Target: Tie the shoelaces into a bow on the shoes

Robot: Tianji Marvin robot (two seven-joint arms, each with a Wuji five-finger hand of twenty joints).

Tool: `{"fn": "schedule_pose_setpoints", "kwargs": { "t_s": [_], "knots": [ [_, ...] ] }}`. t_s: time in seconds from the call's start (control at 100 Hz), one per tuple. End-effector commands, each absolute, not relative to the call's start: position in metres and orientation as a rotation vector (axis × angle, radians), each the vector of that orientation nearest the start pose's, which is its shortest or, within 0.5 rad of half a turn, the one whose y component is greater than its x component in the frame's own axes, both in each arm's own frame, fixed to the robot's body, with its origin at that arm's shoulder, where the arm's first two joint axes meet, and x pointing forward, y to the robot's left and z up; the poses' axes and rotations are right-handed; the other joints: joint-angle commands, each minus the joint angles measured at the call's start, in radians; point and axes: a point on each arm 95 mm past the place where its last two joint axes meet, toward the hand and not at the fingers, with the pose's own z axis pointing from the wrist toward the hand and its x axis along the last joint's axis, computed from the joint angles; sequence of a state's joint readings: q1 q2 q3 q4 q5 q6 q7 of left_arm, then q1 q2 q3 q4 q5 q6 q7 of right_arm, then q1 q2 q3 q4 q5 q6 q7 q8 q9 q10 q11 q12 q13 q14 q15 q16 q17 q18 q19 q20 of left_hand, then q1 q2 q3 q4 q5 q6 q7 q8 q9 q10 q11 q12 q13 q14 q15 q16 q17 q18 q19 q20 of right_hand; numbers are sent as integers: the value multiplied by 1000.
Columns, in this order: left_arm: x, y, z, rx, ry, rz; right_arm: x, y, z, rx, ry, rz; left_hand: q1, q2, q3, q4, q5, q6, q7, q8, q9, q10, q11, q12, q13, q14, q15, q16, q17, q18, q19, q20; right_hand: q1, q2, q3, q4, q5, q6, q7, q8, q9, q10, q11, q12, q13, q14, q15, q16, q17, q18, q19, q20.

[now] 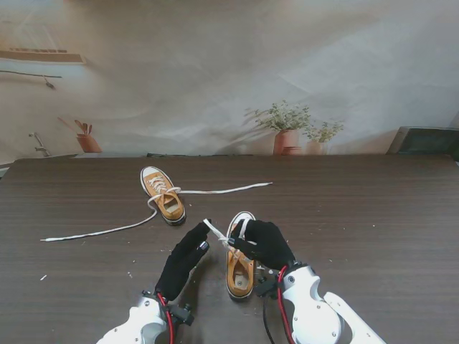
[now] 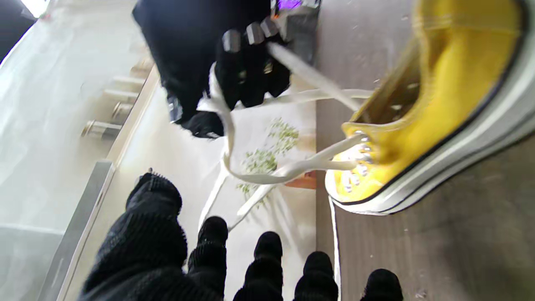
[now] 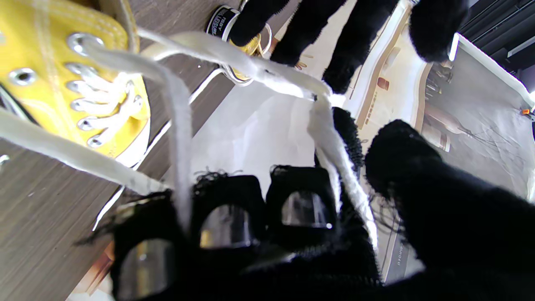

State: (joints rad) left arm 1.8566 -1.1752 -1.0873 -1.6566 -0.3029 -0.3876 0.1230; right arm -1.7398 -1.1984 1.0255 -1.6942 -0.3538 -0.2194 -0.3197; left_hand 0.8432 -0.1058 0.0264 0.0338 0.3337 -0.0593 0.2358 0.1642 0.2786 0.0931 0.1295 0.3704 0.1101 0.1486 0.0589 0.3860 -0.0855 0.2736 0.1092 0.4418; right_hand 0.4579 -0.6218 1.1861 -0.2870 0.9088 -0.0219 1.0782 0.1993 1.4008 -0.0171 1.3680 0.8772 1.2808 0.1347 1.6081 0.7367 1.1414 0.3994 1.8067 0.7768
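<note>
My left hand point(image 1: 184, 259) stretched forward, fingers point(image 2: 267, 259) straight and apart, nothing gripped. My right hand point(image 1: 267, 244) curled inward toward left, fingers point(image 3: 299, 205) pinched around lace point(image 3: 334, 150).

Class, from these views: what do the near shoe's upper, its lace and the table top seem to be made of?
Near shoe: upper looks like matte mustard-yellow canvas with stitched seams and metal eyelets; the sole edge looks like white rubber. Lace: flat, off-white woven fabric, probably cotton or polyester, slightly fuzzy. Table: dark brown wood grain with a low sheen, possibly laminate rather than solid wood.
</note>
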Motion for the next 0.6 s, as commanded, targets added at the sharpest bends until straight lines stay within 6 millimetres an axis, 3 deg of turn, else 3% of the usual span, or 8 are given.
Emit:
{"fn": "schedule_pose_setpoints", "kwargs": {
  "t_s": [0.0, 0.12, 0.28, 0.43, 0.59],
  "knots": [
    [279, -85, -374, -2427, 285, -2513, 312, 100, -343, -1892, -1017, -2427, 24, -46, -11, -16, 59, -52, 33, 29, 54, -8, 34, 38, 40, 6, 20, 39, -10, -18, 22, 45, 17, 2, -16, -27, -13, -6, 6, -19, 49, -19, 26, 11, 27, -15, 32, 2, 32, -7, 177, -5],
    [279, -92, -368, -2422, 159, -2521, 312, 100, -344, -1887, -1026, -2426, 58, -82, 27, -36, 146, -36, 112, 76, 137, -18, 108, 63, 113, 20, 33, 63, -23, -8, 54, 135, 16, 4, -16, -27, -14, -7, 6, -20, 49, -21, 26, 11, 27, -15, 32, 2, 32, -7, 177, -5],
    [277, -106, -361, -2497, -78, -2499, 311, 99, -347, -1892, -1029, -2421, 108, -153, 107, -58, 230, -31, 251, 157, 218, -27, 192, 80, 184, 29, 56, 87, -16, 5, 68, 210, 15, 4, -16, -27, -14, -7, 6, -20, 49, -21, 25, 11, 27, -15, 32, 3, 32, -7, 177, -5],
    [277, -118, -357, -2517, -223, -2440, 309, 97, -348, -1895, -1030, -2422, 162, -239, 154, -72, 258, -52, 458, 251, 262, -26, 267, 109, 224, 35, 97, 115, 12, 23, 72, 242, 14, 4, -16, -27, -13, -6, 6, -20, 49, -20, 25, 11, 27, -15, 32, 3, 32, -7, 177, -5],
    [280, -125, -356, -2513, -254, -2405, 308, 95, -348, -1895, -1030, -2428, 195, -248, 157, -67, 285, -78, 692, 293, 309, -28, 312, 124, 233, 39, 175, 132, 32, 33, 72, 258, 15, 1, -15, -27, -12, -6, 7, -19, 49, -21, 25, 11, 27, -15, 32, 3, 32, -7, 177, -5]
  ]
}}
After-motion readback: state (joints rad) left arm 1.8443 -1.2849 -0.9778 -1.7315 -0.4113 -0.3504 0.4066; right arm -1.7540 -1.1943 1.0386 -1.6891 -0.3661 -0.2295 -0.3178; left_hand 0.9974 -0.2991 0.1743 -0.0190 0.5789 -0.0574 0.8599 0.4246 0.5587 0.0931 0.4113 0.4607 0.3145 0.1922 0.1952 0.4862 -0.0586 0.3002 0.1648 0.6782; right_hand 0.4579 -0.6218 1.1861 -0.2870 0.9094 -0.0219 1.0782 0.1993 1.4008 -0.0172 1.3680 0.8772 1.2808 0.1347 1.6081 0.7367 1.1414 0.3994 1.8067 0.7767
